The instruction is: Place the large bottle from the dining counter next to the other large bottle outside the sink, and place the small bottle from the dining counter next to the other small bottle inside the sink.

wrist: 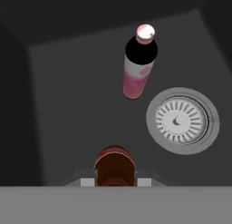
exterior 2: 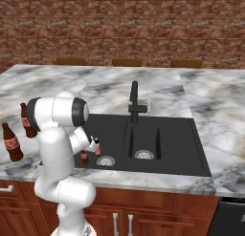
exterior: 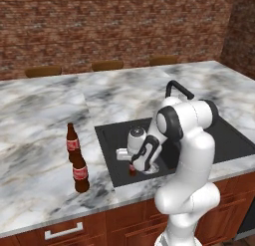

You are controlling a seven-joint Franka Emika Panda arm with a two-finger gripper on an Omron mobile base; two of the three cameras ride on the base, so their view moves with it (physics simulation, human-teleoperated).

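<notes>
While my jaws grip the small brown bottle (wrist: pixel 114 166) by its neck inside the sink (wrist: pixel 54 105), I treat it as slick, breakable glass.

Both base views look down across the sink (exterior: pixel 234 140) from the same front side — hand view looks close into it

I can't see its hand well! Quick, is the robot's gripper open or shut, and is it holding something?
Gripper: shut on the small brown bottle, holding it upright inside the sink beside the small pink bottle.
</notes>
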